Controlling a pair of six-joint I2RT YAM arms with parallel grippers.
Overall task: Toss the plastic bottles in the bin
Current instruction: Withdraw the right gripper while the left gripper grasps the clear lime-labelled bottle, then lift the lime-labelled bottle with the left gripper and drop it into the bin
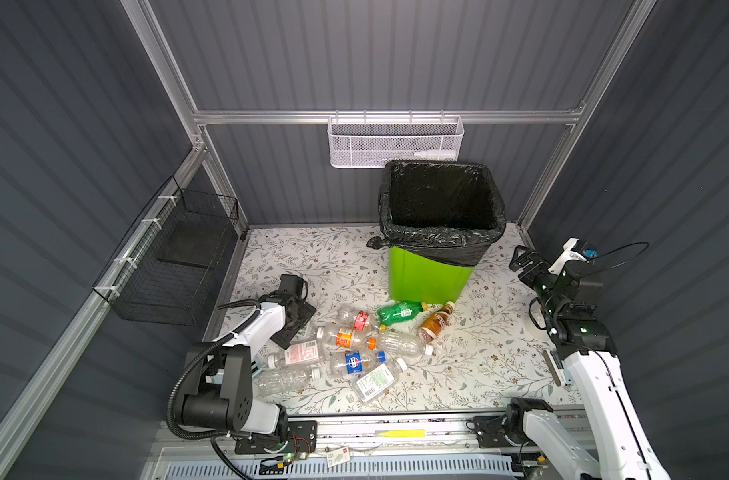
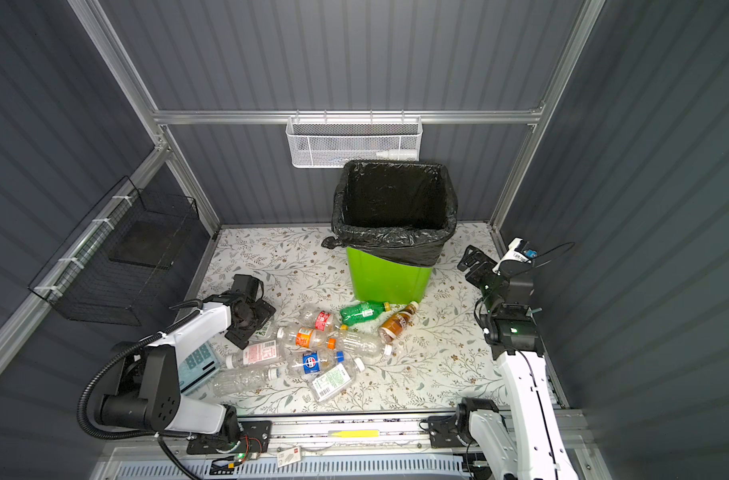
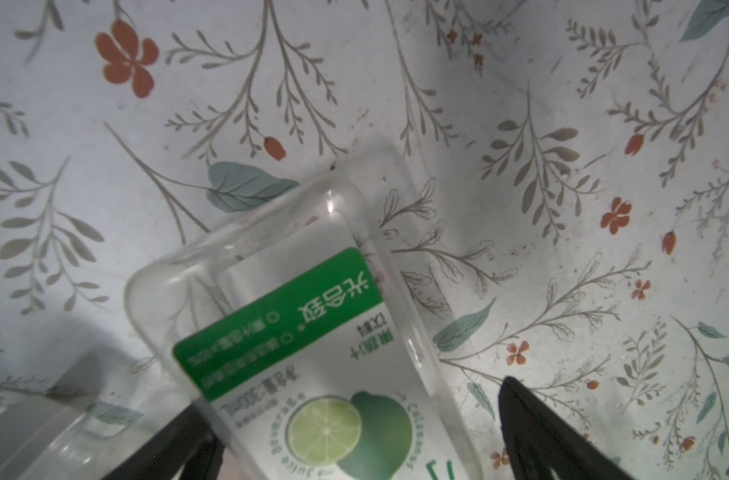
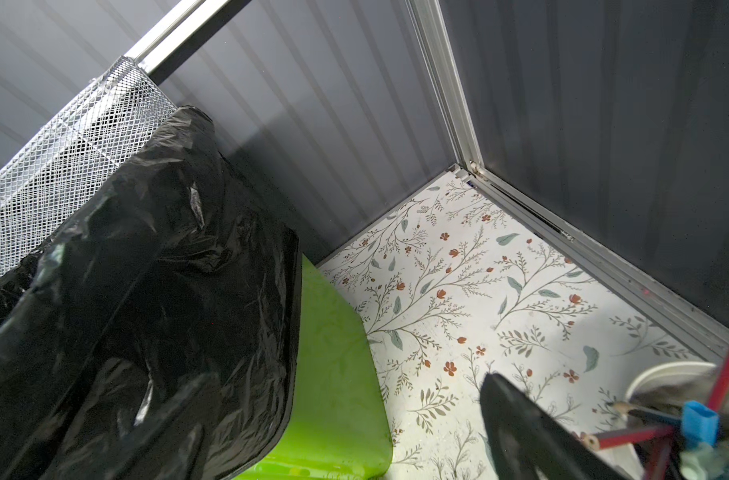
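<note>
In both top views the plastic bottles point(image 1: 354, 349) lie in a loose heap on the flowered desk point(image 1: 500, 361), in front of the bin point(image 1: 429, 278) and a little to its left. The bin stands upright near the back wall, with a black bag point(image 1: 437, 241) folded over its rim. The left end effector point(image 1: 294, 328) hangs low over the left edge of the heap and points down at it. The right end effector point(image 1: 524, 259) is up at the right side, beside the bin and well apart from the bottles. Its fingers are spread wide and hold nothing.

A green bottle point(image 1: 400, 311) lies just before the bin, its long axis nearly across the view and its cap to the right. An amber bottle point(image 1: 435, 322) lies beside it on a slant, with its cap toward the bin.

In the left wrist view a clear bottle with a lime label point(image 3: 313, 332) lies flat on the desk between the two black fingers point(image 3: 533, 436), which stand wide apart, one on each side of its body. Its long axis runs away from the end effector, a little slanted, and its flat base is the far end.

In the right wrist view the bin's green wall point(image 4: 338, 374) is near the one visible finger point(image 4: 516, 424) but apart from it. A white cup of pencils point(image 4: 666, 374) stands on the other side of that finger.
</note>
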